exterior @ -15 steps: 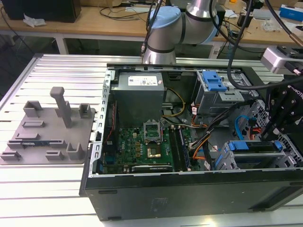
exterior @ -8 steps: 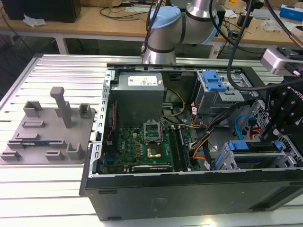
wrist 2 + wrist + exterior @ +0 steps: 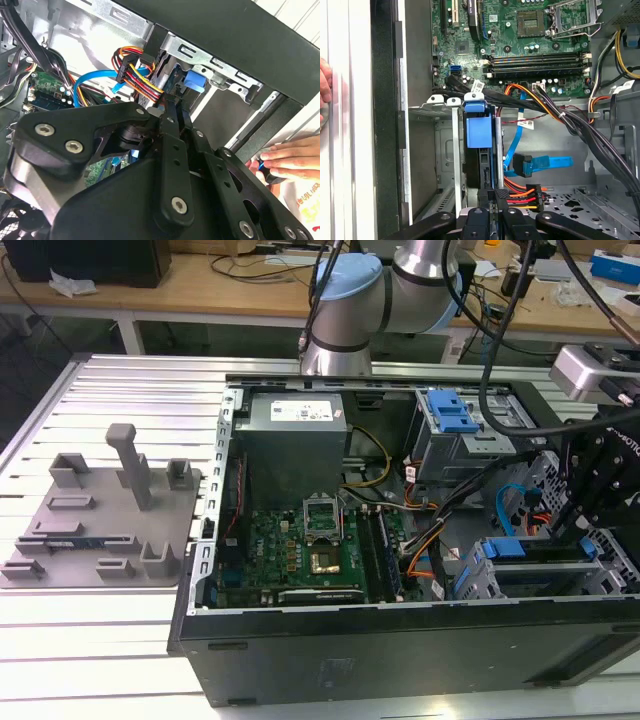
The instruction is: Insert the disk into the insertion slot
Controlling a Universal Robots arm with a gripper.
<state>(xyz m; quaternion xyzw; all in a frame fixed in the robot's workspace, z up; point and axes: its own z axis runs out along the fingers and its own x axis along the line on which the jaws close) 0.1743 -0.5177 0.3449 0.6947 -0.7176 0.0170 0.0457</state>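
Observation:
The disk (image 3: 479,131) stands edge-on with its bright blue carrier end forward, partway inside the insertion slot of the small grey drive cage (image 3: 445,150) at the case's front corner. My gripper (image 3: 493,196) is shut on the disk's rear edge, one black finger on each face. In the second wrist view the fingertips (image 3: 176,111) sit close together just behind the blue carrier (image 3: 194,81) and the cage (image 3: 215,64). In the exterior view my gripper (image 3: 566,528) reaches down into the case at the right, over the cage (image 3: 540,580) and the blue carrier (image 3: 503,548).
A bundle of red, orange and yellow power wires (image 3: 520,192) and a blue data cable (image 3: 545,162) lie right beside the disk. A larger bay with a blue ribbed top (image 3: 450,415) stands behind. A person's hand (image 3: 290,160) rests outside the case wall. A grey fixture plate (image 3: 100,520) lies at the exterior view's left.

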